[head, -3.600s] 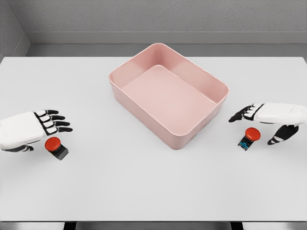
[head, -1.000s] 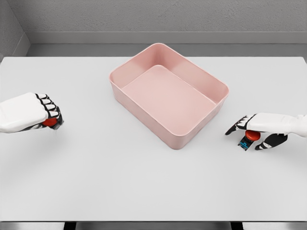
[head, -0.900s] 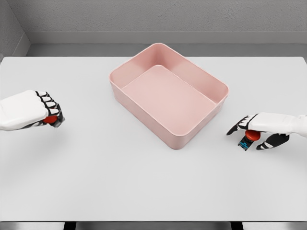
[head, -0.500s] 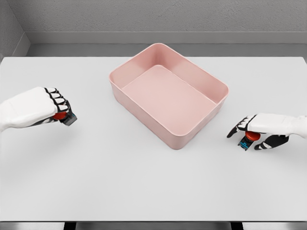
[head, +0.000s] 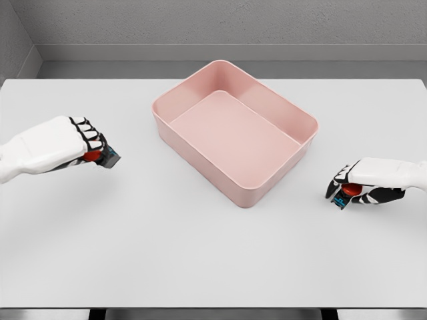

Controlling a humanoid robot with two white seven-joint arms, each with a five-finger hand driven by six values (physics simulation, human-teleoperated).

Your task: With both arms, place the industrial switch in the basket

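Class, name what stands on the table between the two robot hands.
In the head view, the pink basket stands between the left robot hand and the right robot hand; each hand grips a red switch.

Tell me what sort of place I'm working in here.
Probably a simulated test bench, not a real room: a bare white table against plain grey walls, one pink basket, and two red-button switches, one in the left hand, one in the right hand. The flat, clean render suggests a simulator.

Smooth white shells cover the left hand and right hand; the fingers are black-jointed with white segments.
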